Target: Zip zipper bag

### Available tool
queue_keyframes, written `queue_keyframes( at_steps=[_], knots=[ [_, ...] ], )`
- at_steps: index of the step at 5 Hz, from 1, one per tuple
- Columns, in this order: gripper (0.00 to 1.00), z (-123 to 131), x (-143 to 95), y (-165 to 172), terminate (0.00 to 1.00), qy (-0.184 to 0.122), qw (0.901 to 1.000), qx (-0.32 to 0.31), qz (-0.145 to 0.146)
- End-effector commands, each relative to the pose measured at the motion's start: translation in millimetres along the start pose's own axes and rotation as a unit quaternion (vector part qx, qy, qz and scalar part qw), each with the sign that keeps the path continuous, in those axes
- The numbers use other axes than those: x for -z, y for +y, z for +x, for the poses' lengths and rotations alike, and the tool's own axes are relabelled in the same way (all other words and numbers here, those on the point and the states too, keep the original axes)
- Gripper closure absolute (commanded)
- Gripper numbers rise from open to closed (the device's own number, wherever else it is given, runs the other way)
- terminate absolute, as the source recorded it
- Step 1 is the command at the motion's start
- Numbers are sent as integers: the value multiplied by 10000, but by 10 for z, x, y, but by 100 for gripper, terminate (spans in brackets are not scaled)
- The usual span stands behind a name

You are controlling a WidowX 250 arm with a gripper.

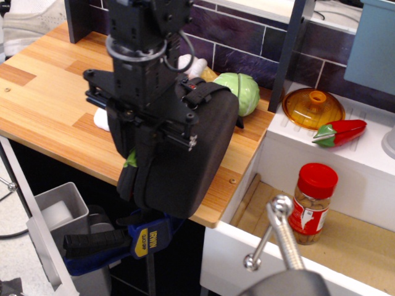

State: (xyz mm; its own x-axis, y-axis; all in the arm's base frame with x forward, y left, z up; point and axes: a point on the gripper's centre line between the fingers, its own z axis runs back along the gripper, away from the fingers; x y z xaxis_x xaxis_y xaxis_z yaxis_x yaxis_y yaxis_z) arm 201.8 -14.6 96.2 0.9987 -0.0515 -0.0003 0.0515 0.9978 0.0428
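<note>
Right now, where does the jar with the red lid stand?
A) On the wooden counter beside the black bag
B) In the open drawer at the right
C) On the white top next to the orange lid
B: the jar stands upright on the drawer floor, lower than the white top and away from the counter.
</note>
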Motion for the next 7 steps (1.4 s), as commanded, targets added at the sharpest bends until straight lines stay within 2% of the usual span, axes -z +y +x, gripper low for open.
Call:
queue_keyframes(
  at_steps=[1, 2, 3, 4, 5, 6, 7],
  knots=[
    [100, -219, 99, 78, 0, 8, 9994, 119, 310],
    [100, -352, 373, 51, 0, 249, 9986, 247, 394],
    [100, -424, 560, 43, 0, 211, 9984, 165, 497],
    [100, -376, 817, 95, 0, -159, 9980, 210, 572],
    [100, -382, 1012, 150, 0, -683, 9968, 297, 280],
    [100, -372, 1103, 214, 0, -988, 9942, 421, 65],
    [100, -322, 1131, 222, 100, -839, 9960, 261, 136]
  ],
)
